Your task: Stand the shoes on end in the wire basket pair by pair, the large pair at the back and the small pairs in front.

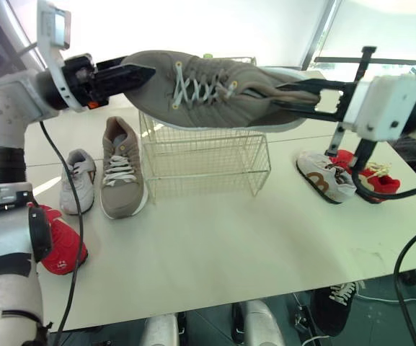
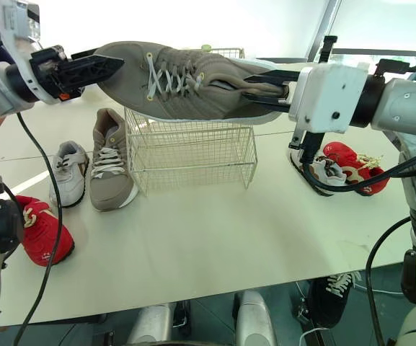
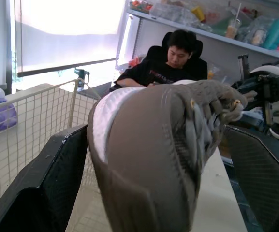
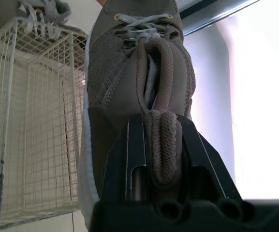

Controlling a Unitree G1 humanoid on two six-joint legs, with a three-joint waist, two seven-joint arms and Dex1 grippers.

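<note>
Red and small, one red shoe lies at the left end of the desk. A little white shoe and a large taupe mate lie flat beside it, just left of the wire basket. Your left claw straddles the toe of the held shoe with its fingers spread, one against the sole edge and the other standing off. That large taupe sneaker, with grey laces, brass eyelets and a white sole, hangs level and lengthwise above the basket's rim, clear of the wire. Your right claw is pinched on the heel collar and seems to carry the weight.

You look to be at the first placement, the large pair for the back row. Next you would need to tip the shoe on end, lower it behind the basket's middle, and free the toe side first. Further right, a brown-marked shoe and a second red shoe wait on the desk.
</note>
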